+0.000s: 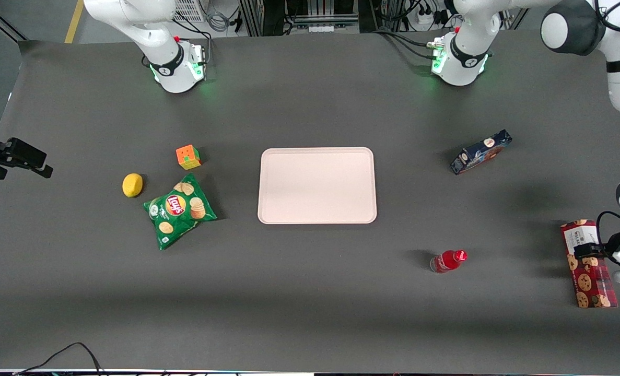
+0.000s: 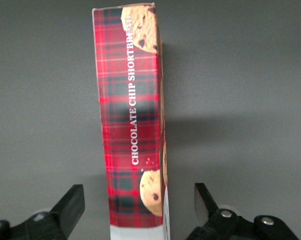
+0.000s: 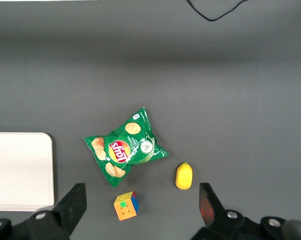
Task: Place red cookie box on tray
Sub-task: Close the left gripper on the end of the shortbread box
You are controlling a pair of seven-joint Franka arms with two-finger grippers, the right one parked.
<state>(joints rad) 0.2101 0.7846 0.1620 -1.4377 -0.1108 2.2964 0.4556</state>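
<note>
Left wrist view showed my tool [image 2: 135, 210] spread wide, straddling the red cookie box [image 2: 133, 125] (stiff, light cardboard, I judged); I'd pinch its broad sides.

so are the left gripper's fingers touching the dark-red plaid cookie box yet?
Apart. In the left wrist view the open gripper straddles the red cookie box, with grey table visible between each finger and the carton.

Red cookie box [image 2: 133, 125]: dark-red plaid, white lettering. Tray [image 1: 317, 185]: pale pinkish-beige, plain.
</note>
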